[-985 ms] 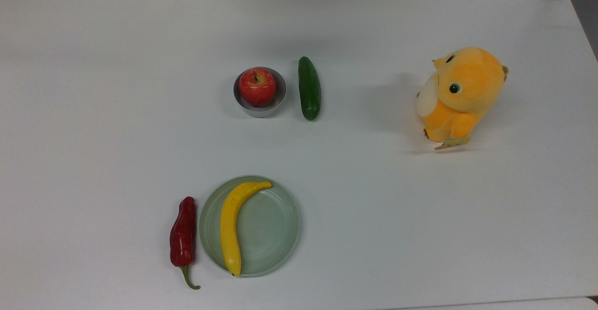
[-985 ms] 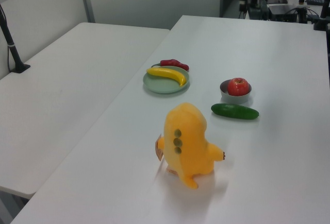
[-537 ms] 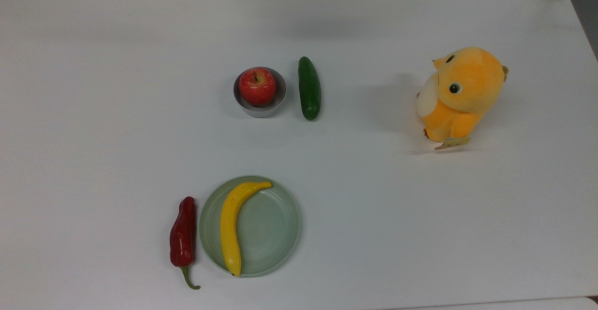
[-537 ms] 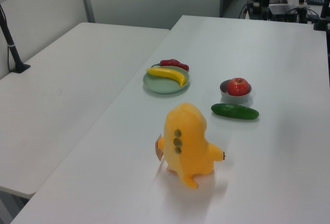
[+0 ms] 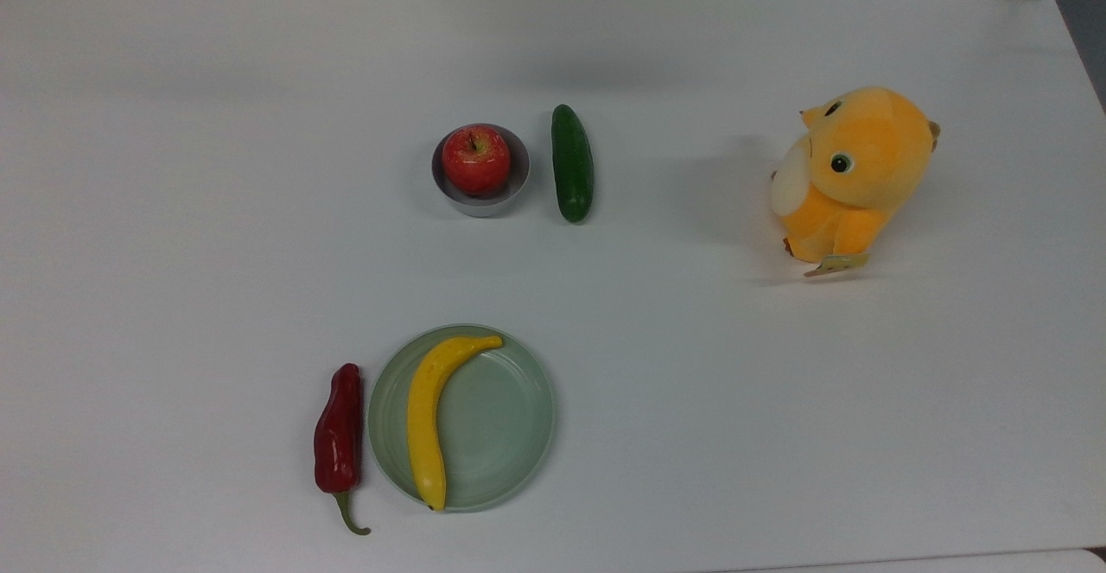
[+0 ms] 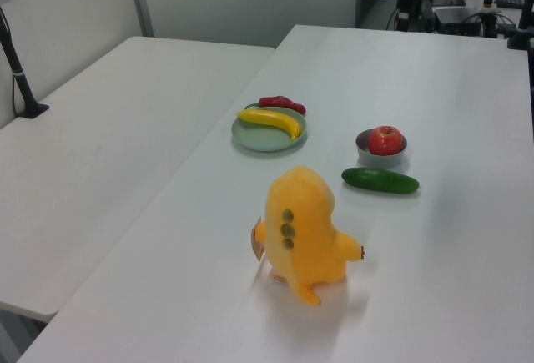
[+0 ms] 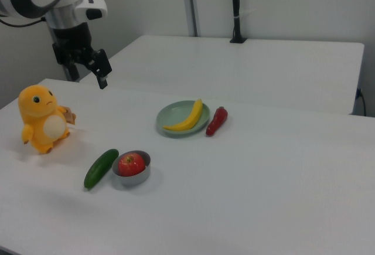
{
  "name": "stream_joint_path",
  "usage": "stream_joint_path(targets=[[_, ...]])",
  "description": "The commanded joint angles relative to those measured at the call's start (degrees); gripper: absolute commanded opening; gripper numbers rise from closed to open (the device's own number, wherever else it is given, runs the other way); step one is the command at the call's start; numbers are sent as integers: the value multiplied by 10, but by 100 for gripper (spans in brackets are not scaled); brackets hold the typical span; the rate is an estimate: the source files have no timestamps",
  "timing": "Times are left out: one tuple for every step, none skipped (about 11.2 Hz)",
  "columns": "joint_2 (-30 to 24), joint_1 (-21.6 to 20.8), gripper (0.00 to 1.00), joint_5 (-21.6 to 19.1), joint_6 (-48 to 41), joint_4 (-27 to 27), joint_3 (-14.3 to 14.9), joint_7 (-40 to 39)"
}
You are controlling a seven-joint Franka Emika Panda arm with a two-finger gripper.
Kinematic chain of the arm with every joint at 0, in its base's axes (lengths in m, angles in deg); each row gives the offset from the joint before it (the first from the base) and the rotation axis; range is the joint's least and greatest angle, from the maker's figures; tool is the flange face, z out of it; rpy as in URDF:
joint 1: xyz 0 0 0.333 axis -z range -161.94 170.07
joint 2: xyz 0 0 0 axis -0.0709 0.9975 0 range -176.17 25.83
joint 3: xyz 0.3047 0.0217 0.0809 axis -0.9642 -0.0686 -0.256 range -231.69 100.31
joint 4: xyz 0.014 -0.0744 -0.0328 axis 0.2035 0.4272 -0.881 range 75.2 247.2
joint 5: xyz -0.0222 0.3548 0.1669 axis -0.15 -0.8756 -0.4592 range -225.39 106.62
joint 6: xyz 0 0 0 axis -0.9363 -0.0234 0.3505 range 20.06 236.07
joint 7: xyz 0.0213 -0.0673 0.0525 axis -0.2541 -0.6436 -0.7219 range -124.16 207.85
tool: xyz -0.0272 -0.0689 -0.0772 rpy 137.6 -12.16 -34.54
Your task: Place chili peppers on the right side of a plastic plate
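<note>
Judging from how things are lying, I am reckoning the placing done: the chili pepper [image 5: 338, 436] is resting on the bench [image 5: 778, 400] just beside the plastic plate [image 5: 497, 422], on the top view's left of it and on the right view's right of it, lengthwise along the rim and off the plate, with the banana [image 5: 428, 413] occupying the plate itself. My end effector [image 7: 94, 68] is hanging well apart from them, raised above my own side of the bench, released and carrying nothing, its fingers looking parted. The apple [image 5: 475, 158] in its grey bowl [image 5: 520, 184] and the cucumber [image 5: 572, 162] are sitting untouched. Nothing seems left except my retreating.
</note>
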Motion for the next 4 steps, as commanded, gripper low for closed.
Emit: stream_joint_path(targets=[[-9, -2, 100, 2, 34, 22, 7, -16], [-6, -3, 100, 2, 34, 22, 7, -15], [-6, -5, 100, 3, 33, 22, 7, -15], [-6, -5, 100, 2, 33, 23, 7, -15]])
